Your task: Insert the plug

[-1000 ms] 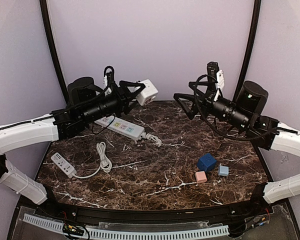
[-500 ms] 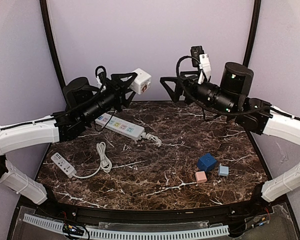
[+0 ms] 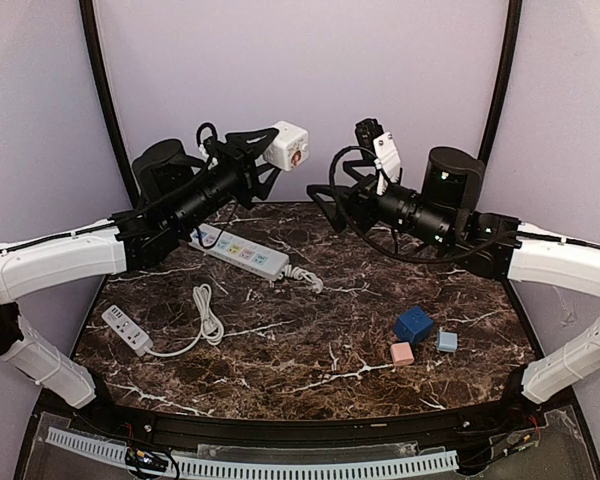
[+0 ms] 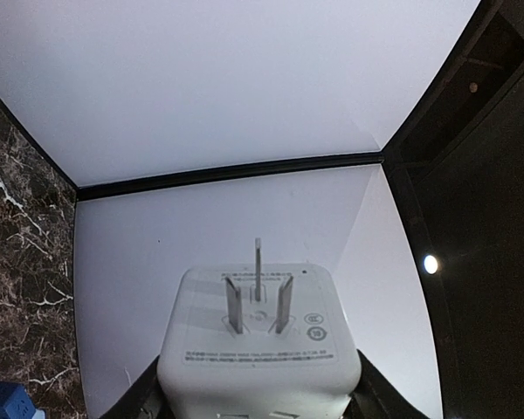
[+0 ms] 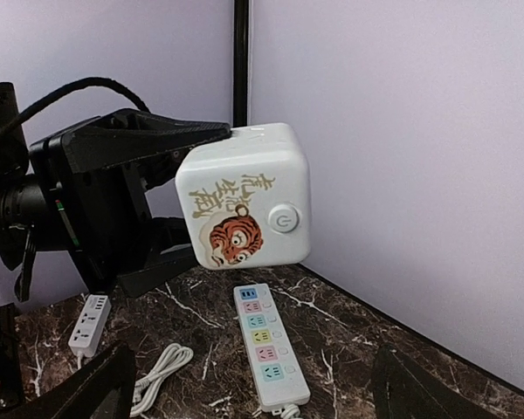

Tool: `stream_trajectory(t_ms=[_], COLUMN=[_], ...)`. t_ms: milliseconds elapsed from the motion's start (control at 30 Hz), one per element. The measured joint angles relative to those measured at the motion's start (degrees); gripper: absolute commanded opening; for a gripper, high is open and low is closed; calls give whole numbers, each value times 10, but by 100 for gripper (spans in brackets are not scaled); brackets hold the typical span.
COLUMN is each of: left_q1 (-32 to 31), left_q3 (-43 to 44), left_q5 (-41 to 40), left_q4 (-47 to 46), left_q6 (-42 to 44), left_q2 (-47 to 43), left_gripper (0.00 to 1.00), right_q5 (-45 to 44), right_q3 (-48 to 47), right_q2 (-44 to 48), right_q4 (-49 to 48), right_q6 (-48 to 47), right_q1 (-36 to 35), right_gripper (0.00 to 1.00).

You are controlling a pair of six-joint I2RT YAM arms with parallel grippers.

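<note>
- And up it went! Against a second earlier, the left arm had lifted the plug (image 3: pixel 286 148) higher in the top view. The right arm had swung in from the right side toward the centre of the frame.
- The plug was a white cube with rounded corners. In the right wrist view one face carried a tiger cartoon, gold characters above it and a round power button beside it.
- In the left wrist view its pronged face pointed toward the camera. It showed two slanted flat blades with one upright blade above them, and fine grey print below.
- The plug hung in the upper middle of the top view, well above the marble table (image 3: pixel 310 300) and plugged into nothing.
- The left gripper (image 3: pixel 272 155) was clamped on the plug, one black finger on either side. Its arm stretched up and to the right from the left edge of the frame.
- The right gripper (image 3: pixel 328 212) stood just right of and below the plug, jaws spread and empty. Its wrist camera looked straight at the tiger face.
- On the table, the long power strip (image 3: pixel 242 253) lay left of centre, beneath the left arm.
- A small power strip (image 3: pixel 126 329) with its looped cord (image 3: pixel 208 312) lay at lower left.
- A dark blue block (image 3: pixel 413 324), a pink block (image 3: pixel 402 353) and a light blue block (image 3: pixel 447 341) sat close together at lower right.
</note>
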State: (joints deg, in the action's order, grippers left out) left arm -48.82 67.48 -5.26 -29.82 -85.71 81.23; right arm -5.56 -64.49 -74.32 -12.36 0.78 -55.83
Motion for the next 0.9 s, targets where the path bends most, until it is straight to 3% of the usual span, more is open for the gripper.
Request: stream_trajectory(t_ms=[533,900], left_q1=[-19,-23], left_q3=[1,1], left_q5=[3,2], left_q4=[-1,0], left_q6=[-35,-35], left_q2=[9,9], left_gripper=[1,1], right_q5=[-23,-61], right_q3=[-91,-120], right_q2=[-78,-108], right_q4=[-24,-7], right_q6=[-59,-79], right_q1=[-6,-19], right_gripper=[89,72])
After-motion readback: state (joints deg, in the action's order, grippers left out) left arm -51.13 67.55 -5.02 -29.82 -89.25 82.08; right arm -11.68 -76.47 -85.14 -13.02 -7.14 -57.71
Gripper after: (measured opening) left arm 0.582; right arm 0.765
